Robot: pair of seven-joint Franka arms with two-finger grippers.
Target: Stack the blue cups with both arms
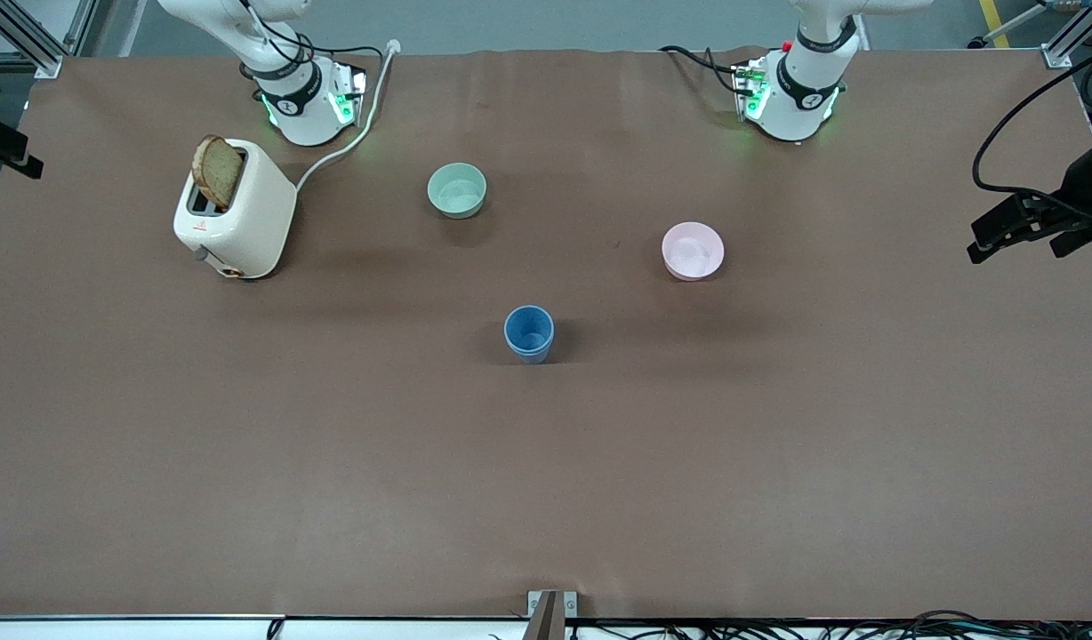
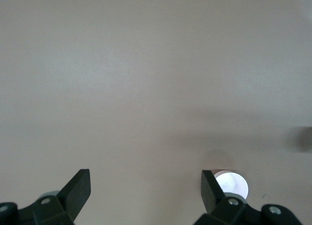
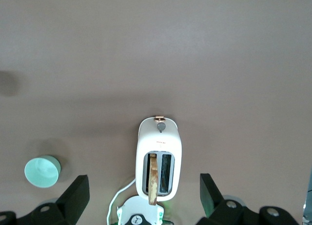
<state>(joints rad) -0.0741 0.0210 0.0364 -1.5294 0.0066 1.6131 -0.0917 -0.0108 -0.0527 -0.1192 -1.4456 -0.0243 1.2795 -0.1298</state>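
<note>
One blue cup point(image 1: 529, 333) stands upright near the middle of the table, nearer the front camera than both bowls. I see only this one cup shape and cannot tell whether a second sits inside it. Both grippers are at the side edges of the front view; the right arm's base point(image 1: 301, 102) and the left arm's base point(image 1: 795, 93) show. My left gripper point(image 2: 146, 180) is open and empty, high over bare table beside the pink bowl point(image 2: 232, 185). My right gripper point(image 3: 145, 183) is open and empty, high over the toaster point(image 3: 159, 159). No cup shows in either wrist view.
A cream toaster point(image 1: 236, 212) with a slice of bread point(image 1: 218, 171) stands at the right arm's end. A pale green bowl point(image 1: 457, 189) and a pink bowl point(image 1: 693, 251) sit farther from the camera than the cup. My left gripper point(image 1: 1035, 222) overhangs the left arm's end.
</note>
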